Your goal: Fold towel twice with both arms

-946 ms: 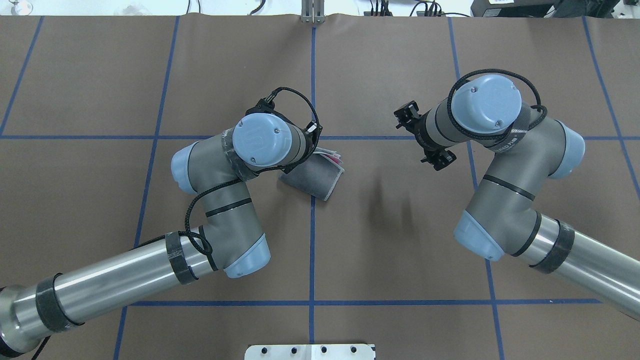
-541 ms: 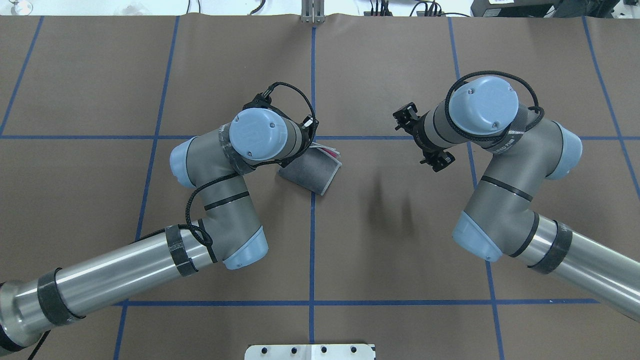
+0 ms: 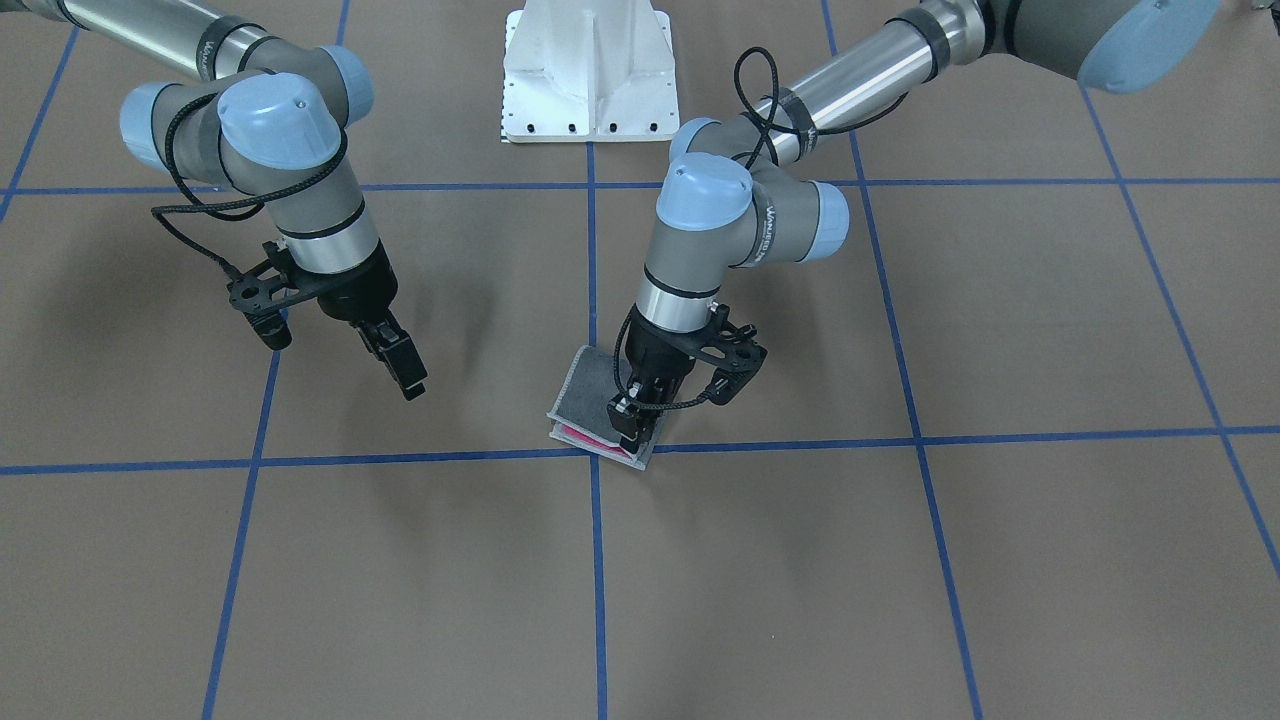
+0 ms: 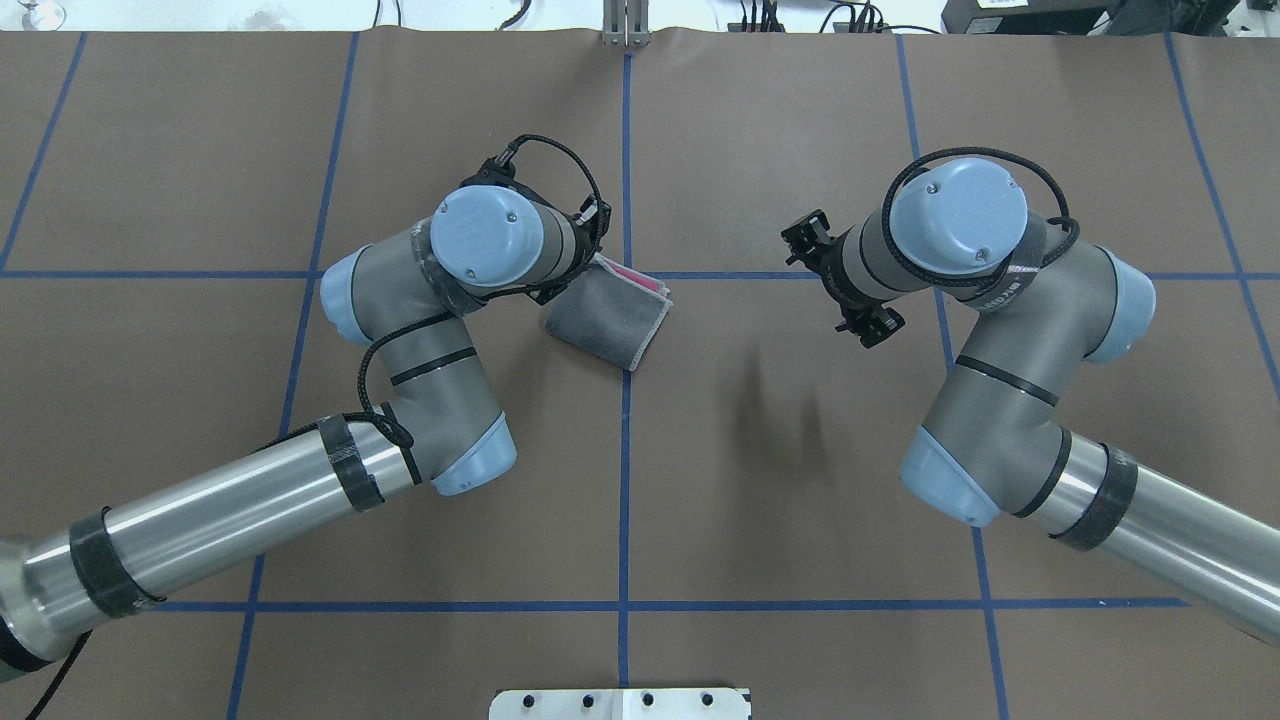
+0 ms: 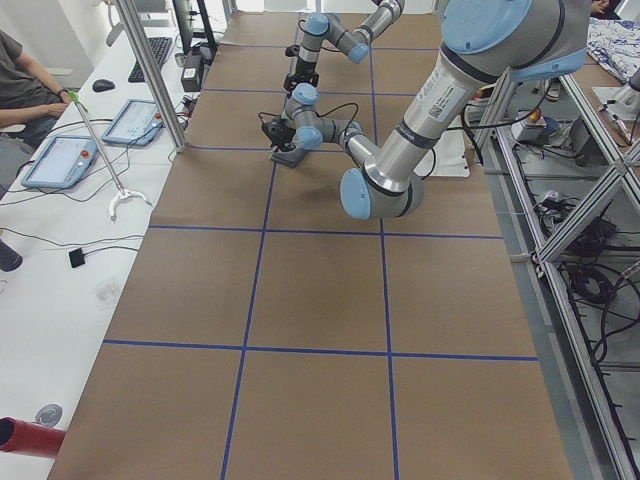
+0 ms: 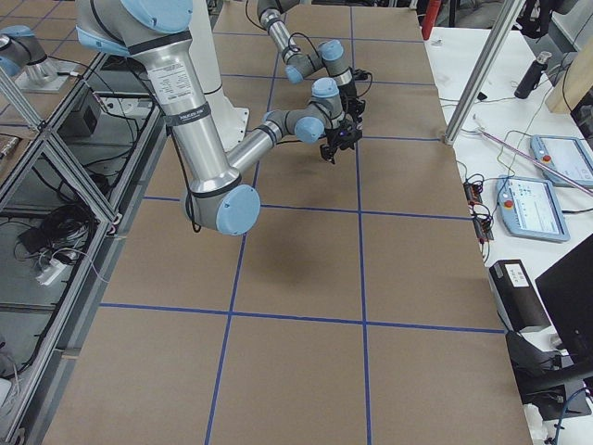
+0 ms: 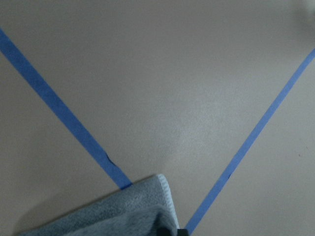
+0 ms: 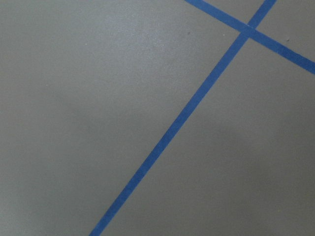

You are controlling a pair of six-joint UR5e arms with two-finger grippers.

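The towel (image 3: 590, 385) lies folded on the table near the centre blue tape crossing, dark grey face up, with a pink layer showing along one edge (image 4: 632, 276). In the front-facing view my left gripper (image 3: 632, 432) points down at a slant, shut on the towel's front corner. The overhead view hides it under its wrist. The left wrist view shows a grey towel corner (image 7: 123, 211) at the bottom. My right gripper (image 3: 405, 370) hangs above bare table, well away from the towel, open with nothing in it. The right wrist view shows only table and tape.
Brown table covering (image 4: 780, 480) with a grid of blue tape lines (image 4: 625, 480). The white pedestal base (image 3: 588, 70) stands at the robot's side. In the side views, benches with tablets and cables run along the far table edge, and a person sits there.
The left arm has drawn the towel away from the robot and slightly to its left, across the tape line. The right arm has shifted only slightly.
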